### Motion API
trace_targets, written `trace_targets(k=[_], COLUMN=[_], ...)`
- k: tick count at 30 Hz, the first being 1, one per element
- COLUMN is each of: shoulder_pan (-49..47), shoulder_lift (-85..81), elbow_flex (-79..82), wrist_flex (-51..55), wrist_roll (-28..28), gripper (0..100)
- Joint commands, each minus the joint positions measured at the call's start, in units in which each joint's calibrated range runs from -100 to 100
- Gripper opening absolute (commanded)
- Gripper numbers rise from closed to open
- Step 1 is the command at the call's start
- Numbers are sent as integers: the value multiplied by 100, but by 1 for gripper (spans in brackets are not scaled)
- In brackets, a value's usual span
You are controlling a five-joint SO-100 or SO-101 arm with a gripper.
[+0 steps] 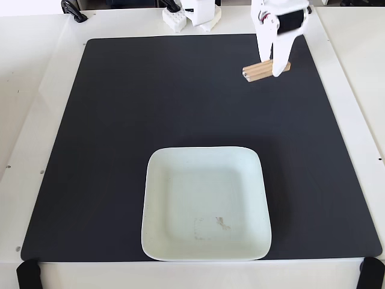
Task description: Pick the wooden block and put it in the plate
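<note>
The wooden block (pixel 257 71), a small tan grooved bar, lies on the black mat (pixel 180 108) at the far right in the fixed view. My white gripper (pixel 272 67) comes down from the top edge onto the block's right half. One finger is behind the block and the other finger (pixel 278 67) is in front of it, both close against its sides. The block still rests on the mat. The plate (pixel 162 241), a pale mint-white square dish with scuff marks in its centre, sits empty at the near middle of the mat, far from the gripper.
The mat lies on a white table (pixel 36 90). The arm's white base and a small white part (pixel 175 19) stand at the far edge. Black clamps (pixel 27 274) hold the mat's near corners.
</note>
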Motion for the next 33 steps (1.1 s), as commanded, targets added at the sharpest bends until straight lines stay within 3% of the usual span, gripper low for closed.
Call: trace_targets(k=[1,7,13,25,33], shoulder_pan=[130,970,1967,3064,3243], shoulder_lift=[-1283,-2740,-2808,-978,582], elbow_flex=[435,912,921,795,-897], wrist_flex=[-66,-83,-348,-3822,-4149], wrist_roll=[634,1862,2973,4083,4302], gripper=[1,1,1,1,1])
